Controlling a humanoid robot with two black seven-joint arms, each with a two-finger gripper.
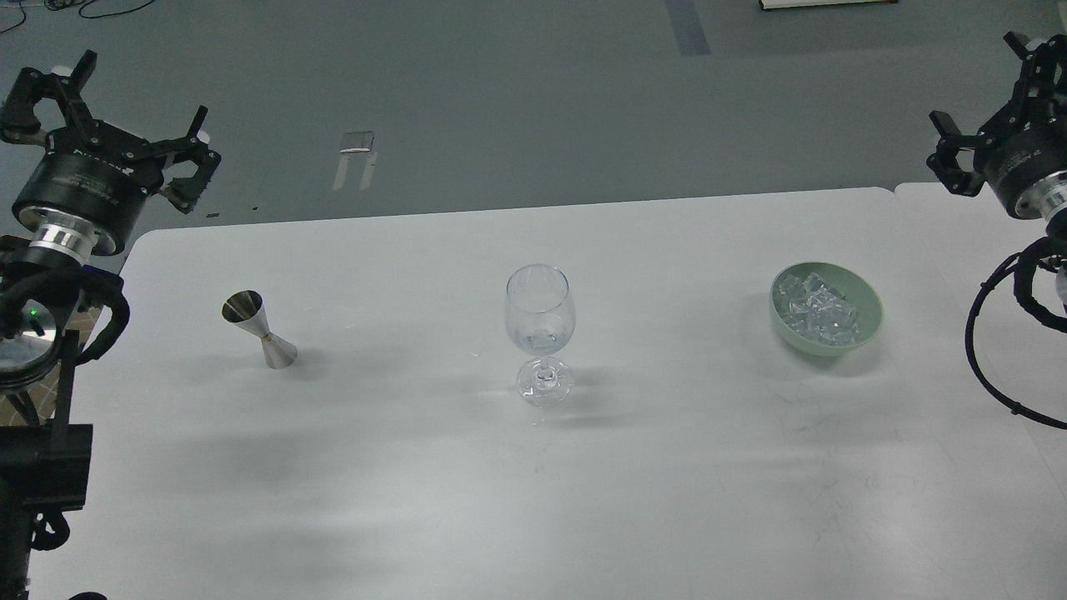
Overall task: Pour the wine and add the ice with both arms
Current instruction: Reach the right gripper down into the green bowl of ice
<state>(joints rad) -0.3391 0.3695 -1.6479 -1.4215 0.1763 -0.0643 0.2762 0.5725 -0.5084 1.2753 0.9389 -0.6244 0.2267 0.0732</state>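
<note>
Task status, as judged from the layout: little or nothing appears done. One clear stemmed wine glass (540,333) stands upright at mid-table; its bowl shows no ice cubes, and whether any of the colourless wine sits at the bottom cannot be told. One small steel double-cone jigger (259,328) stands upright well to the glass's left; its contents are not visible, so the wine cannot be located with certainty. One pale green round bowl (864,326) sits well to the glass's right, holding the ice (818,309), a glittering heap of clear irregular cubes, too many and too overlapped to count. One white table (417,500) bears all three items; a second white surface abuts it at far right. Two black jointed arms are in view, one per side. Left gripper (125,125): raised beyond the table's far left corner, fingers spread, holding nothing. Right gripper (988,104): raised off the far right edge, fingers apparently parted, holding nothing. Remaining, by this reading: take up the jigger, pour into the glass, and transfer ice from bowl to glass.
</note>
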